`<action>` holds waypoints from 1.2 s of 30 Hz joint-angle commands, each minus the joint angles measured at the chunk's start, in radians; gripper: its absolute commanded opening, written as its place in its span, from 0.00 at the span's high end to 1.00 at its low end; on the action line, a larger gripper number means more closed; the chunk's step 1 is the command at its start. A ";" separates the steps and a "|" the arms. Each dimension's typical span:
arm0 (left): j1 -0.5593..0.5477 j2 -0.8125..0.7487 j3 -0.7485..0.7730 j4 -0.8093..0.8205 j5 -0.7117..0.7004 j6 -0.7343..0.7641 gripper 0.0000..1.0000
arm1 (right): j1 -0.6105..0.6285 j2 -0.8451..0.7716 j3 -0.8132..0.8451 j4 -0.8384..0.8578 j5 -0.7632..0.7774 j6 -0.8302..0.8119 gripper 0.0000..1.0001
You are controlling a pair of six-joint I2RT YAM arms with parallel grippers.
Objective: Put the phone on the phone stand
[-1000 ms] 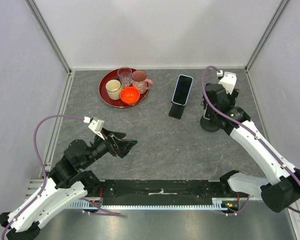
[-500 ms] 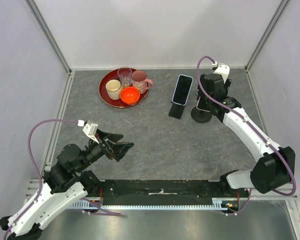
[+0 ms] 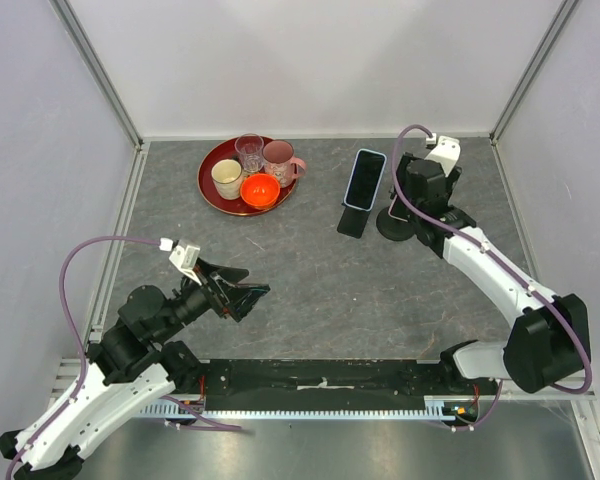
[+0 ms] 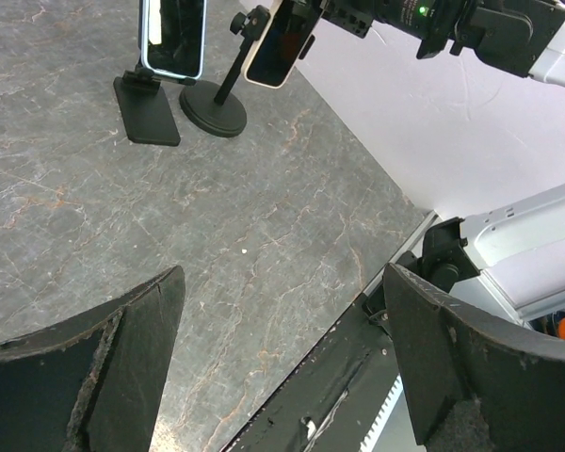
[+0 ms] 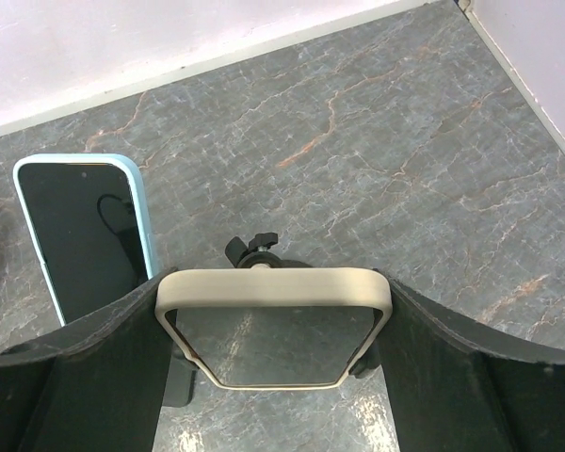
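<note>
Gripping beige phone (image 5: pixel 268 348) in right pincer (image 5: pixel 273 395) at the head of the round-based phone stand (image 4: pixel 214 108), with left pincer (image 4: pixel 282 311) gaping, empty. Best lowered squarely onto it, clear of neighbouring blue-cased phone (image 5: pixel 85 235).

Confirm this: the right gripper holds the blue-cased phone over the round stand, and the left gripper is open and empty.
Not quite: the right gripper holds the beige-cased phone over the round stand, as the right wrist view shows. The left gripper is open and empty.

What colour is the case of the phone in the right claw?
Beige. The case on that phone shows best in the right wrist view.
</note>
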 commanded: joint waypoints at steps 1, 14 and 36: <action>-0.001 0.018 0.019 0.023 0.011 -0.032 0.09 | 0.012 -0.043 -0.016 0.152 0.057 0.032 1.00; -0.001 0.041 0.016 0.029 0.028 -0.038 0.09 | -0.003 0.156 0.217 -0.322 -0.148 0.083 1.00; -0.001 0.112 0.007 0.081 0.089 -0.049 0.10 | -0.055 0.189 0.113 -0.422 -0.309 0.089 1.00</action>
